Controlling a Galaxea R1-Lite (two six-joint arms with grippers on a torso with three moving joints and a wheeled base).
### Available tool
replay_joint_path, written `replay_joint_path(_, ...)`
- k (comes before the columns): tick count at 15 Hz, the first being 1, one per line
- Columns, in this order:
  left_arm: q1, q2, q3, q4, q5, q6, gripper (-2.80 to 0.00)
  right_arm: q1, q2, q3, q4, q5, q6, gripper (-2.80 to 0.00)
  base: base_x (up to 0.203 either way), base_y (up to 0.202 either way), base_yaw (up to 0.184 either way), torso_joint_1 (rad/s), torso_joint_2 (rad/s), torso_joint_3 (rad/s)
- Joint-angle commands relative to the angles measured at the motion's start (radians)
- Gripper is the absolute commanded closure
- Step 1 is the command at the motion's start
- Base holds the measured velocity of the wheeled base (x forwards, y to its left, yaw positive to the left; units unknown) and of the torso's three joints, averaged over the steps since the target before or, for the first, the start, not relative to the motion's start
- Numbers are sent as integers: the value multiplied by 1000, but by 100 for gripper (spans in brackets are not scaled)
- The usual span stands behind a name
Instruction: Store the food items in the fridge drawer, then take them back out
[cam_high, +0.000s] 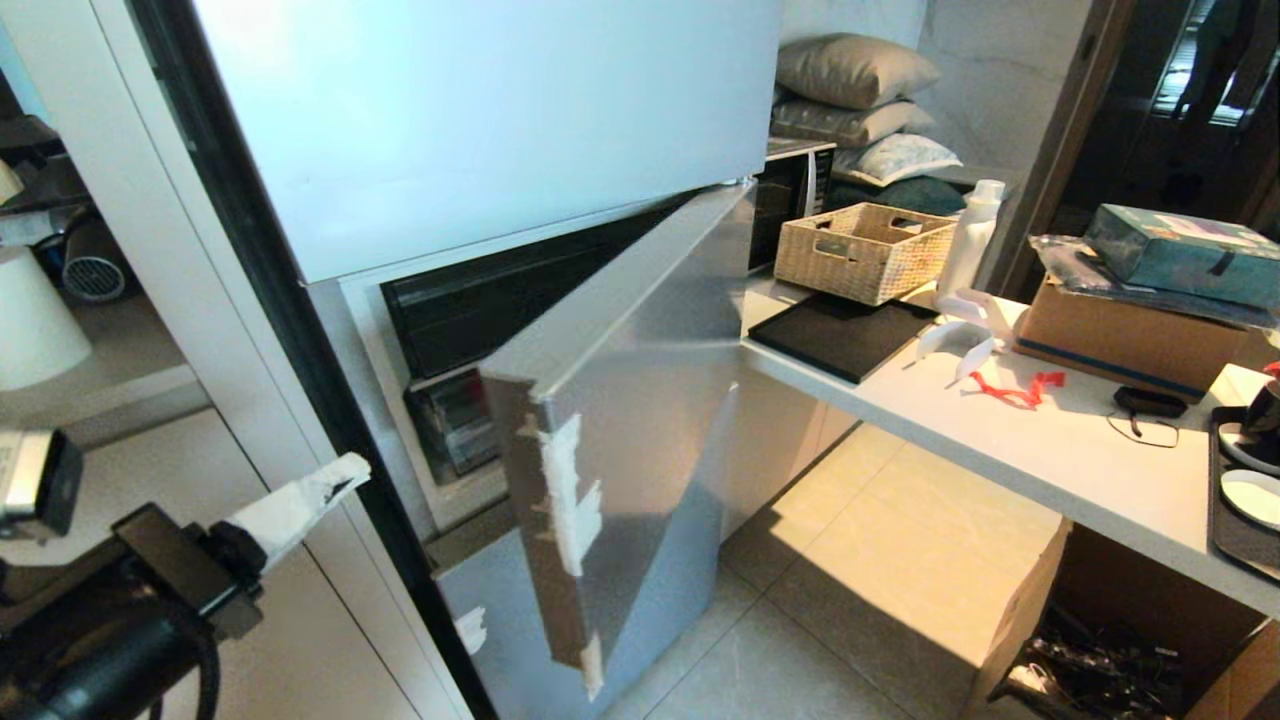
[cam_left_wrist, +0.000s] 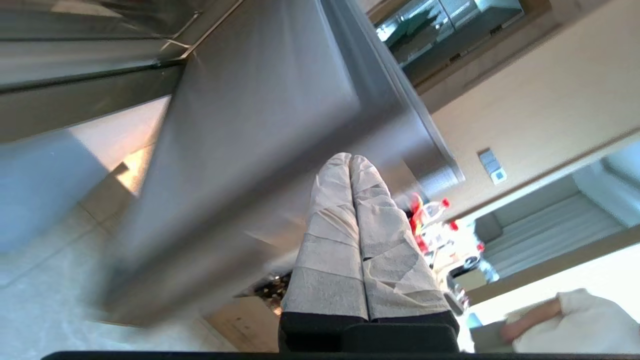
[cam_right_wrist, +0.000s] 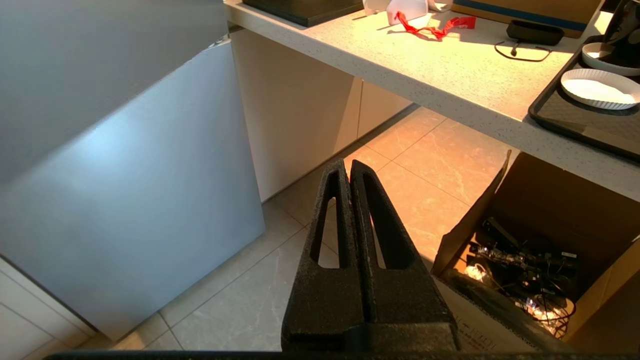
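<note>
The fridge's silver lower door (cam_high: 620, 430) stands partly open, with white tape along its chipped edge. A clear plastic bin front (cam_high: 455, 420) shows in the dark gap behind it; I cannot tell whether this is the fridge drawer. The food items are out of view. My left gripper (cam_high: 350, 470) hangs at the lower left, left of the door, its white-taped fingers shut on nothing. In the left wrist view the left gripper (cam_left_wrist: 350, 157) points at the door's grey face (cam_left_wrist: 250, 150). My right gripper (cam_right_wrist: 348, 164) is shut and empty above the floor tiles.
A white counter (cam_high: 1000, 440) runs along the right with a wicker basket (cam_high: 862, 250), a red ribbon scrap (cam_high: 1015, 390), a white bottle (cam_high: 972, 235) and a dark tray with paper plates (cam_right_wrist: 595, 90). An open cardboard box (cam_high: 1120, 640) of cables sits on the floor under the counter.
</note>
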Motion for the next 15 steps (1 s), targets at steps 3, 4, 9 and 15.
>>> replay_joint_path(3,2,-231,-150,365,0,51,0,0,1,0,0,0,0,0,0,0,0,0,0,0)
replay_joint_path(4,2,-303,-196,495,6,72,0,0,1,0,0,0,1,0,0,0,0,0,0,0)
replay_joint_path(9,3,-602,-335,1134,123,537,0,0,1,0,0,0,1,0,0,0,0,0,0,0)
replay_joint_path(15,278,-899,-141,1256,339,818,0,0,1,0,0,0,1,0,0,0,0,0,0,0)
